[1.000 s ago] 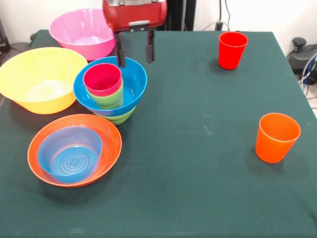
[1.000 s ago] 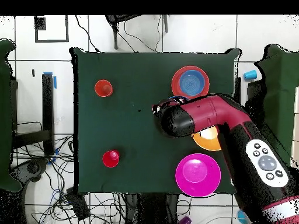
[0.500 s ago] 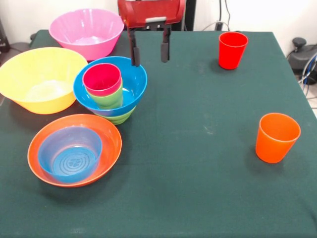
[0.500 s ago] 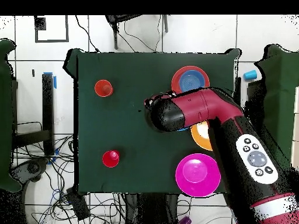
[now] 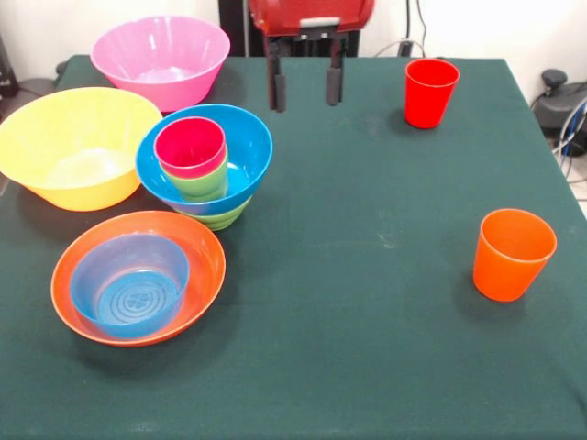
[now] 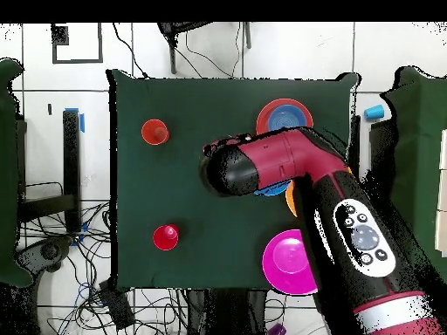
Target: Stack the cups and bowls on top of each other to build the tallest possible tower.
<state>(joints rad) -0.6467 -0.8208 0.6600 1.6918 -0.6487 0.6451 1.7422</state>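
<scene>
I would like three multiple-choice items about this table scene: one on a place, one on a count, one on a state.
1. Where does the small translucent blue bowl sit?
A. in the shallow orange-red bowl
B. in a big pink bowl
C. on bare cloth

2. How many cups stand alone on the cloth?
A. one
B. two
C. four

3. The gripper is:
A. shut on a cup
B. open and empty
C. inside a bowl

Key: 1 A, orange-red rim rings it. 2 B, only the red cup and the orange cup. 3 B, fingers apart with nothing between.
</scene>
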